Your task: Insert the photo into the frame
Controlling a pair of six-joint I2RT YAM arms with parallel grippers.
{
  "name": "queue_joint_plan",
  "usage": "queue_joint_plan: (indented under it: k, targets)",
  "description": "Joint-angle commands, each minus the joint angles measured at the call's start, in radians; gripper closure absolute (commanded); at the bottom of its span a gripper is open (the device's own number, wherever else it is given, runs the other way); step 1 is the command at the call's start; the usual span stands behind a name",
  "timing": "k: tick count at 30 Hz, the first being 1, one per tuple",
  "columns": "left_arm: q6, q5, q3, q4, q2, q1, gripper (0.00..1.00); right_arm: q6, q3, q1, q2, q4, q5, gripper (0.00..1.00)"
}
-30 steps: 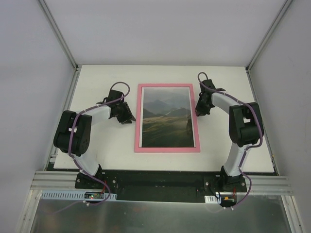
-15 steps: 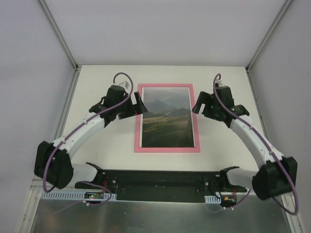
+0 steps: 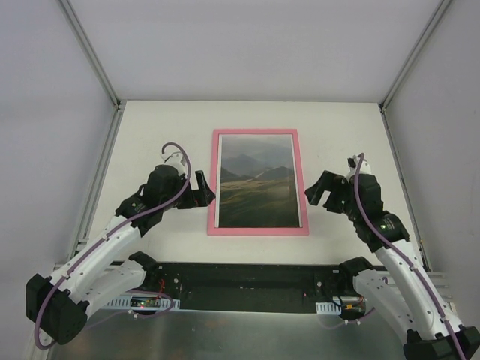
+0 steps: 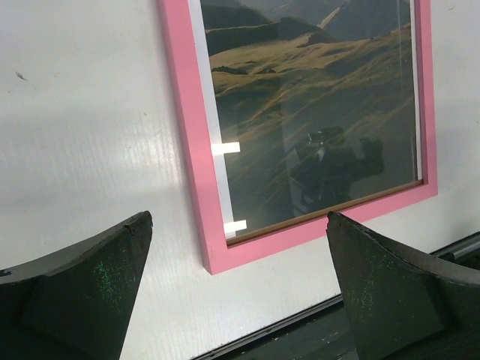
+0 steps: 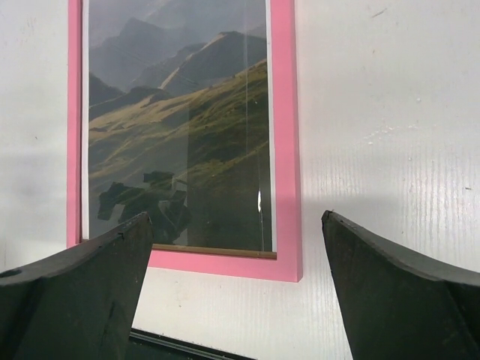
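Note:
The pink frame (image 3: 257,230) lies flat in the middle of the white table, and the mountain photo (image 3: 259,184) sits inside it behind the pane. In the left wrist view the frame's near left corner (image 4: 214,259) and the photo (image 4: 315,120) show, with two small white tabs at the inner edge. The right wrist view holds the frame's near right corner (image 5: 289,266) and the photo (image 5: 180,135). My left gripper (image 3: 201,191) hangs open just left of the frame, touching nothing. My right gripper (image 3: 321,193) hangs open just right of it, also empty.
The white table (image 3: 352,127) is bounded by grey walls and metal rails at both sides. A black base plate (image 3: 247,281) carrying both arm mounts runs along the near edge, close below the frame's bottom bar.
Both grippers opened wide. Both arms rose from beside the frame, ending about level with the frame's middle. The frame and photo stayed put.

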Motion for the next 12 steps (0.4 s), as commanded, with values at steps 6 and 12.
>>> queue_joint_plan:
  k: [6, 12]
  targets:
    - [0.034, -0.045, -0.004, -0.003, -0.036, 0.004, 0.01, 0.003, -0.012, 0.004, 0.006, 0.014, 0.022, 0.04]
    - [0.024, -0.042, 0.014, -0.003, -0.015, 0.004, 0.01, 0.001, 0.005, 0.004, 0.009, 0.0, 0.038, 0.04]
